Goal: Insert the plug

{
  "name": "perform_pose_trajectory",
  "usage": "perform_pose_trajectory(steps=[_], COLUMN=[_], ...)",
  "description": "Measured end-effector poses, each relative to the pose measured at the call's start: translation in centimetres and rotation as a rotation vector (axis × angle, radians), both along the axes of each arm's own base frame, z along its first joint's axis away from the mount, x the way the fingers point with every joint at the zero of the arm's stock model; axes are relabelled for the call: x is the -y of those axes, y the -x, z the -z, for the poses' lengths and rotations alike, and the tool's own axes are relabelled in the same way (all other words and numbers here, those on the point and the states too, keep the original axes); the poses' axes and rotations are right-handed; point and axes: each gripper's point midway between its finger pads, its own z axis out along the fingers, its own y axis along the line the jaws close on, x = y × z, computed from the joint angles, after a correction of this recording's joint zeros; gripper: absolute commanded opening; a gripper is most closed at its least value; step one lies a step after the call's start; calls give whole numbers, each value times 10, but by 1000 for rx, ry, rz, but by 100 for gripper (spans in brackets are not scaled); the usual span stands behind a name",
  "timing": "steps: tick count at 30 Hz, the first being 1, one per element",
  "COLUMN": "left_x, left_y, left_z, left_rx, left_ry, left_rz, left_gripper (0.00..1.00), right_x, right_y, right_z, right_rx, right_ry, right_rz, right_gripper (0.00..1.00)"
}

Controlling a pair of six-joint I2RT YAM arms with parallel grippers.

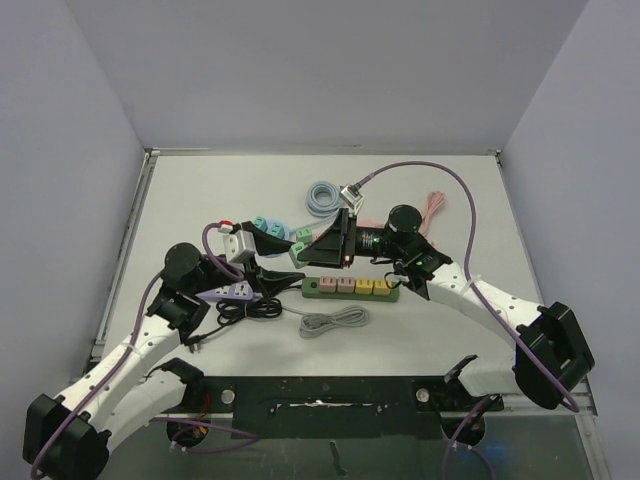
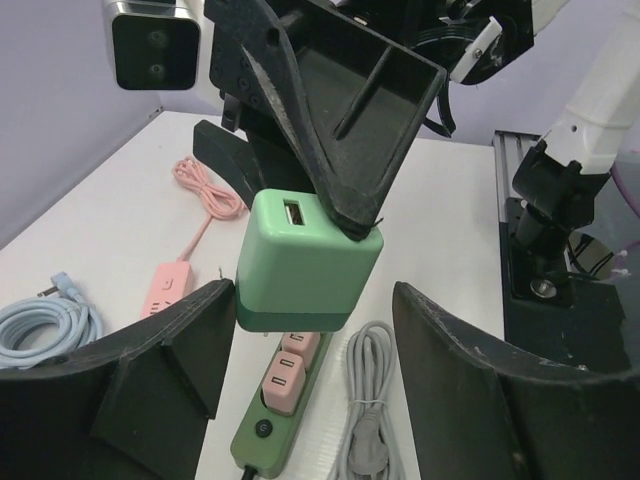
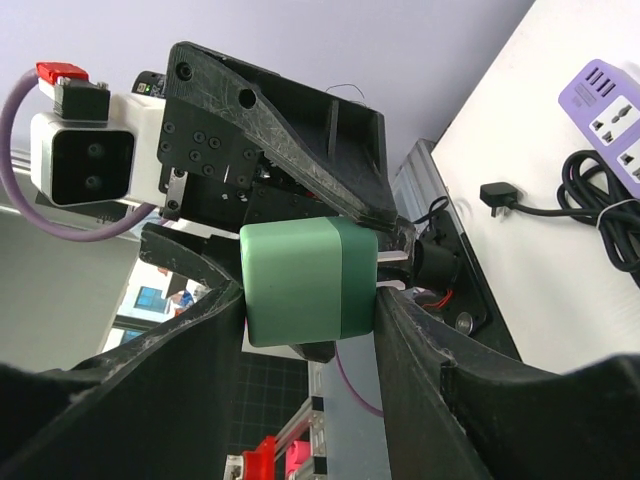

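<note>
Over the white table [image 1: 200,200], the green USB charger [image 2: 305,265] is clamped upright in the right gripper [image 3: 312,295], prongs aimed down at the green power strip [image 2: 272,405]; the left gripper [image 2: 312,300] is spread open around it.

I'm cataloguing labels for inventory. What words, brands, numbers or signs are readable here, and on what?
None can be read. The green cube-shaped plastic charger, the green plastic power strip and the purple plastic power strip show no legible print.
</note>
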Motion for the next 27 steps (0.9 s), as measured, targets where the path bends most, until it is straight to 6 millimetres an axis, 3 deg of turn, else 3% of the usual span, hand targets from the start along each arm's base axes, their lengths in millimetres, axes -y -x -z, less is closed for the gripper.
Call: perform_pose_trajectory(steps=[6, 9, 12, 17, 27], left_x=[5, 8, 10, 13, -5], left_y=[-1, -2, -4, -5, -23], left_z=[-1, -1, -1, 5, 43], left_rx=[36, 50, 73, 87, -4], left_ry=[-8, -7, -12, -44, -256], left_rz=[12, 7, -12, -39, -172], left_gripper=[44, 28, 16, 14, 13], right_x=[0, 0, 2, 2, 22], right_y=[3, 4, 1, -3, -38], right_z=[-4, -5, -5, 7, 40], right_rx=[-20, -24, -28, -17, 192], right_ry=[-14, -16, -18, 29, 348], right_rz=[-16, -21, -12, 12, 200], right_gripper=[47, 49, 62, 76, 73])
